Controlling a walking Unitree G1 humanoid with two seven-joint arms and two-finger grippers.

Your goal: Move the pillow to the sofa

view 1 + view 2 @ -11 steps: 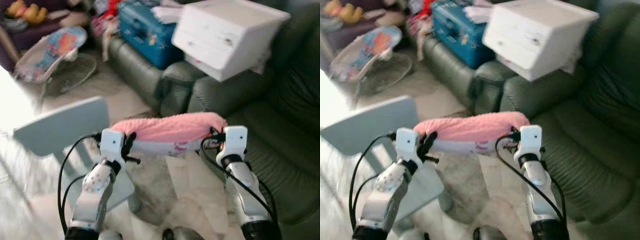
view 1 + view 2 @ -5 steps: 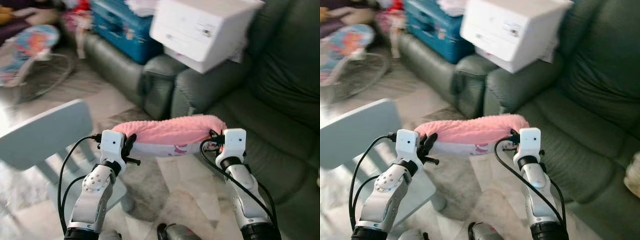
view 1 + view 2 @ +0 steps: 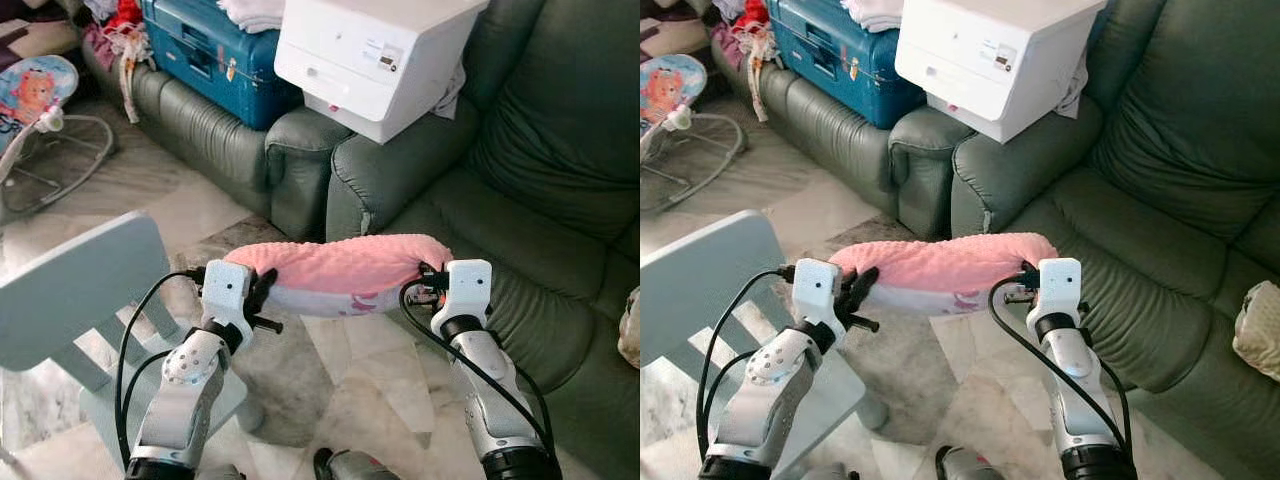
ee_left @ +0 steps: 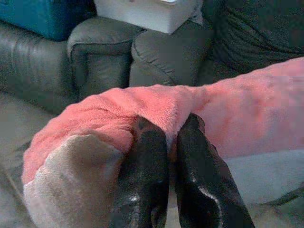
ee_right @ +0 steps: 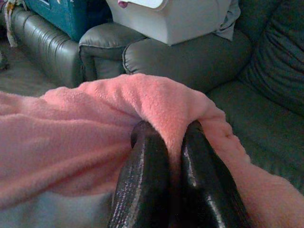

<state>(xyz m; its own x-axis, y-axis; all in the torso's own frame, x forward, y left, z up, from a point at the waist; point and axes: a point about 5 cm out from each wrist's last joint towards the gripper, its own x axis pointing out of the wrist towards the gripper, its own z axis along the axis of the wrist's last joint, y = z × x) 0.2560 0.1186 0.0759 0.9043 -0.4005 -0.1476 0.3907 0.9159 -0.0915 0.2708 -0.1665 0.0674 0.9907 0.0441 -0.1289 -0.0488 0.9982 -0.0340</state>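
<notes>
Fuzzy pink fleece pillow (image 3: pixel 345 268); smooth green leather sofa (image 3: pixel 520 240); glossy marble floor (image 3: pixel 370 370).

The pillow (image 3: pixel 345 268) is oblong, with a fuzzy pink top and a white printed underside. It hangs level in the air above the floor, pinched at each end, just short of the sofa (image 3: pixel 520 210). The sofa is dark green, its nearest seat cushion bare.
</notes>
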